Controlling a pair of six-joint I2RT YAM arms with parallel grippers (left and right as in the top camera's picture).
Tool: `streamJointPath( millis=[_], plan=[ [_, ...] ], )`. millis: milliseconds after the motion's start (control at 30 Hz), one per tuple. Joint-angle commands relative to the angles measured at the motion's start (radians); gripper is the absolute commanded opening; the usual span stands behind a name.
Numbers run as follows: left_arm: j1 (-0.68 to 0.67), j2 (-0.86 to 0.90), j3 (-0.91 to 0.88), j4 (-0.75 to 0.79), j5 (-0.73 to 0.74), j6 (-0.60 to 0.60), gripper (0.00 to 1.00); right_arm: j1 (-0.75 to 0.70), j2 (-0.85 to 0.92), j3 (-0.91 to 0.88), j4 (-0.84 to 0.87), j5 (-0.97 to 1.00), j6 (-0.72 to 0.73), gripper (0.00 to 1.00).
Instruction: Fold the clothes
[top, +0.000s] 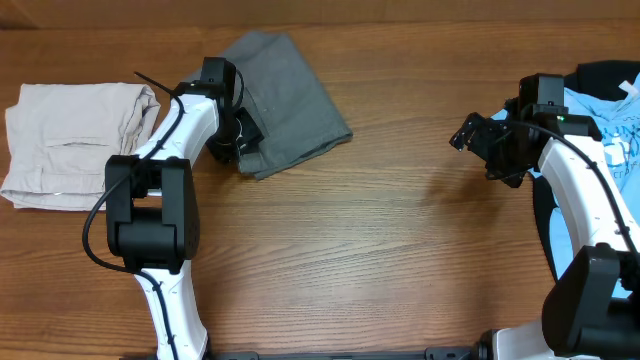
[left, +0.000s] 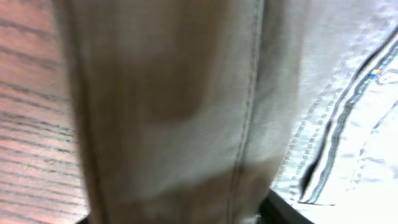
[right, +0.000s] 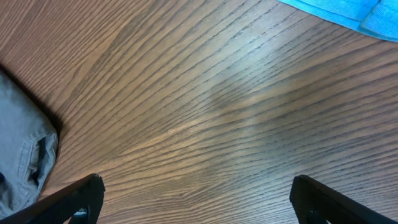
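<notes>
From overhead, a folded grey cotton garment (top: 295, 95) is seen lying on the brown wooden bench (top: 400, 250). Its long axis slants from the far left towards the near right. The left fingers (top: 240, 130) are set on its near left edge, so this garment is nearest the left arm. A folded beige pair of trousers (top: 70, 145) lies just to the left. A crumpled light blue T-shirt (top: 610, 125) is piled at the right edge, behind the right fingers (top: 472, 134), which point away from it towards the middle of the bench. By this the right arm is judged the nearer one for the next garment, a turn back to its own right being needed.

In the left wrist view, most of the frame is filled by grey cloth with several stitched seams, with bare wood at the left. The left fingers are hidden, and it cannot be told whether they are closed or hold anything.

In the right wrist view, the right fingers are spread wide over bare wood, with nothing held. The grey garment is at the left edge and the blue cloth at the top right corner.
</notes>
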Motion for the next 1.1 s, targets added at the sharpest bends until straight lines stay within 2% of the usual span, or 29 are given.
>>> streamJointPath(
  millis=[0,33,167,300,367,567,767,1067],
  plan=[
    [-0.004,0.029,-0.035,-0.001,0.0,-0.004,0.4,0.001,-0.005,0.007,0.005,0.007,-0.003,1.0],
    [-0.005,0.029,-0.035,0.005,0.0,0.006,0.36,0.001,-0.005,0.007,0.005,0.007,-0.003,1.0],
    [-0.012,0.029,-0.035,0.016,-0.004,0.038,0.35,0.001,-0.005,0.007,0.005,0.007,-0.003,1.0],
    [-0.015,0.028,-0.03,0.032,-0.004,0.106,0.1,0.001,-0.005,0.007,0.005,0.007,-0.003,1.0],
    [-0.013,0.026,-0.008,0.031,-0.005,0.16,0.04,0.001,-0.005,0.007,0.005,0.007,-0.003,1.0],
    [-0.009,-0.005,0.103,-0.031,-0.045,0.284,0.04,0.001,-0.005,0.007,0.005,0.007,-0.003,1.0],
    [-0.013,-0.053,0.196,-0.09,-0.206,0.359,0.04,0.001,-0.005,0.007,0.005,0.007,-0.003,1.0],
    [-0.008,-0.168,0.201,-0.067,-0.476,0.428,0.04,0.001,-0.005,0.007,0.005,0.007,-0.003,1.0]
  ],
)
